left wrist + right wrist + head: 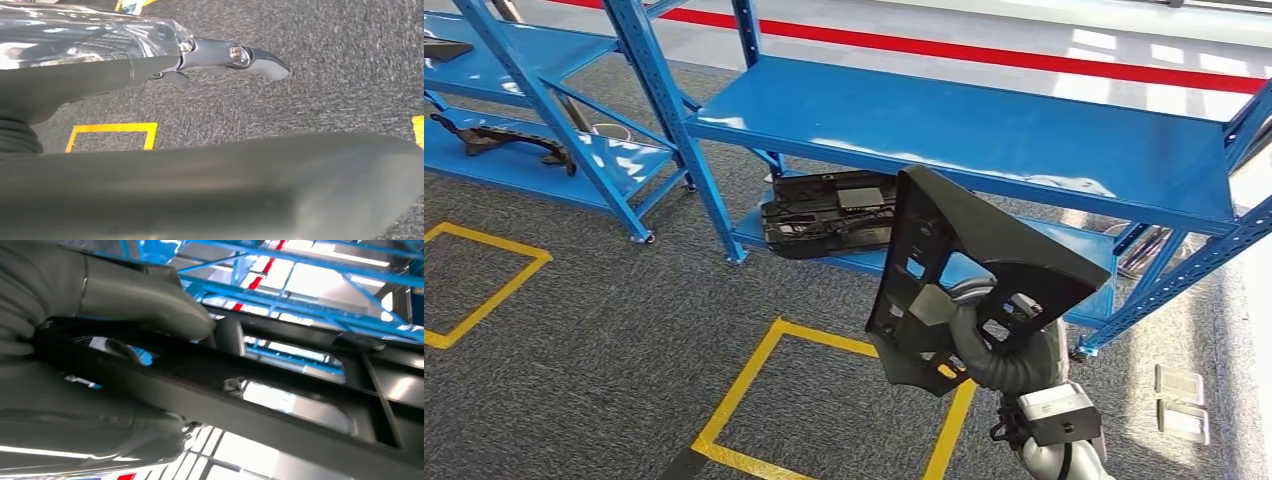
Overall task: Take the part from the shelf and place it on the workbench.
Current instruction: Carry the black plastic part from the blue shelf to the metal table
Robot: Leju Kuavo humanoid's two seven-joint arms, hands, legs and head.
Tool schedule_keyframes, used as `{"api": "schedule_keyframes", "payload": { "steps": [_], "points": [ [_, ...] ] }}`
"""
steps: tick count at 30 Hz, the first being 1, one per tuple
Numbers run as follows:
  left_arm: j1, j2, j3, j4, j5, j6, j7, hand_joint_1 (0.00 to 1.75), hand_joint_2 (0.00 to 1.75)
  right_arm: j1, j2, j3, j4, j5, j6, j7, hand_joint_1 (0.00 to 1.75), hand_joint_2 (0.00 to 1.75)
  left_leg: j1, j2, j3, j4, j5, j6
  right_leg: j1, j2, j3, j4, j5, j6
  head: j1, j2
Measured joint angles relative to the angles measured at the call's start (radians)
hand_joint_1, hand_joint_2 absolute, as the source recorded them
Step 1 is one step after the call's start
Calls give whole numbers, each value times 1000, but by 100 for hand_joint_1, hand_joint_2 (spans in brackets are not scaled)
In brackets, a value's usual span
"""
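I am starting on the left: the left robot hand (235, 57) is hanging over the grey carpet (325, 100) with nothing in it, its visible fingers lying straight, so I am calling it released. Further along, the blue shelf (964, 125) is standing ahead of me, with another black part (829, 212) lying on its lower board. To the right, I am holding the part (964, 275) in the right robot hand (989, 345), which is clamping it from below, thumb (150, 305) on one side of a rib and fingers (125, 437) on the other. The part is clear of the shelf, standing roughly upright with its long axis running up and tilting slightly, directly above that hand. No desk is showing here, so I am judging the coming move to be a turn away from the shelf, carried by my whole body.
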Motion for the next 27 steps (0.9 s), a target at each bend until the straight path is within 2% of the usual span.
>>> {"api": "schedule_keyframes", "payload": {
  "steps": [1, 3, 5, 7, 8, 9, 10, 11, 12, 14, 15, 16, 18, 19, 21, 22, 23, 24, 25, 26, 27],
  "points": [
    [-1, 0, 0, 0, 0, 0, 0, 0, 175, 1, 0, 0, 0, 1, 0, 0, 175, 175, 2, -11, -10, 4, 2, -6, 0, 11, 1, -8, -5, -2, 0, 0],
    [2, 0, 0, 0, 0, -1, 1, 0, 175, 2, 0, 0, -1, 2, -1, 0, 175, 175, 6, -30, -21, 6, 7, -18, 0, -11, -1, -12, -3, -9, -1, 0],
    [4, 1, 0, 0, 0, -1, 1, 0, 175, 0, 2, 0, -1, 4, -1, 0, 175, 175, 5, -9, -38, 37, -14, -28, -4, -41, 1, -16, -1, -19, -1, 0],
    [1, 1, 0, 0, 0, -2, 1, 0, 175, 0, 3, -1, -2, 6, -2, 0, 175, 175, 6, 33, -88, 141, -70, -40, -5, -73, 1, -17, -2, -25, -1, 0],
    [1, 0, 0, 0, 1, -3, 1, 0, 175, 1, 3, -1, -2, 8, -3, 1, 175, 175, 8, 44, -118, 206, -97, -45, -4, -89, 1, -17, -2, -26, -1, 0],
    [2, 0, 0, 0, 1, -3, 1, 0, 175, 1, 3, -1, -2, 8, -4, 1, 175, 175, 10, 49, -141, 254, -111, -48, -3, -104, 1, -17, -3, -27, -1, 0],
    [4, 0, 0, 0, 1, -4, 1, 0, 175, 1, 3, -1, -2, 9, -5, 1, 175, 175, 11, 51, -148, 270, -107, -49, -3, -119, 1, -17, -3, -26, -1, 0],
    [5, 0, 0, 0, 2, -4, 1, 0, 175, 1, 4, -1, -2, 9, -5, 2, 175, 175, 11, 54, -135, 245, -84, -48, -3, -132, 2, -17, -4, -26, -1, 0],
    [6, 0, 0, 0, 1, -4, 1, 0, 175, 1, 4, -1, -3, 10, -6, 2, 175, 175, 10, 63, -104, 185, -50, -46, -3, -144, 4, -17, -5, -25, -1, 0],
    [4, 0, 0, 0, 1, -5, 1, 0, 175, 0, 4, -1, -4, 11, -7, 2, 175, 175, 2, 102, -38, 53, 0, -35, -1, -165, 6, -17, -8, -21, -1, 0],
    [2, 0, 0, 0, 1, -5, 1, 0, 175, 0, 4, -1, -4, 12, -8, 2, 175, 175, -4, 117, -20, 16, 9, -30, 1, -173, 7, -17, -9, -18, -1, 0],
    [2, 0, 0, 0, 1, -5, 1, 0, 175, 0, 4, -1, -5, 13, -8, 2, 175, 175, -9, 125, -15, 1, 8, -25, 2, -182, 8, -18, -10, -14, -1, 0],
    [4, 1, 0, 0, 1, -5, 2, 0, 175, -1, 5, 0, -7, 15, -9, 2, 175, 175, -11, 110, -18, -4, 12, -14, 1, -195, 13, -22, -11, -3, -1, 0],
    [6, 1, 0, 0, 1, -5, 2, 0, 175, -1, 6, 0, -8, 16, -10, 2, 175, 175, -9, 102, -17, -9, 16, -7, 0, -183, 14, -19, -18, 2, -1, 0],
    [4, 1, 0, 0, 1, -6, 2, 0, 175, -2, 6, -1, -9, 17, -11, 2, 175, 175, -3, 84, -13, -20, 25, 7, -1, -133, -7, 35, -60, 6, 0, 0],
    [3, 0, 0, 0, 1, -7, 3, 0, 175, -1, 5, -1, -9, 17, -11, 2, 175, 175, -3, 75, -13, -21, 26, 9, -1, -106, -33, 94, -92, 5, 1, 0],
    [2, 0, 0, 0, 1, -9, 4, 0, 175, 2, 4, -1, -8, 17, -12, 2, 175, 175, -3, 64, -13, -20, 26, 11, 0, -92, -65, 161, -123, 4, 1, 0],
    [2, -1, 0, 0, 1, -11, 6, 0, 175, 4, 2, -1, -8, 17, -12, 2, 175, 175, -3, 53, -13, -20, 26, 12, 1, -86, -93, 218, -140, 4, 1, 0],
    [3, -1, 0, 0, 1, -13, 8, 0, 175, 6, 1, -1, -8, 17, -12, 2, 175, 175, -4, 41, -13, -19, 26, 12, 1, -84, -108, 247, -140, 5, 1, 0],
    [4, -1, 0, 0, 1, -14, 10, 0, 175, 7, 0, -1, -8, 17, -12, 2, 175, 175, -3, 28, -12, -18, 26, 12, 1, -82, -105, 235, -118, 6, 1, 0],
    [5, -1, 0, 0, 1, -15, 11, 0, 175, 7, -1, -1, -8, 17, -12, 2, 175, 175, -2, 13, -11, -16, 26, 11, 0, -76, -85, 185, -81, 7, 1, 0]
  ]
}}
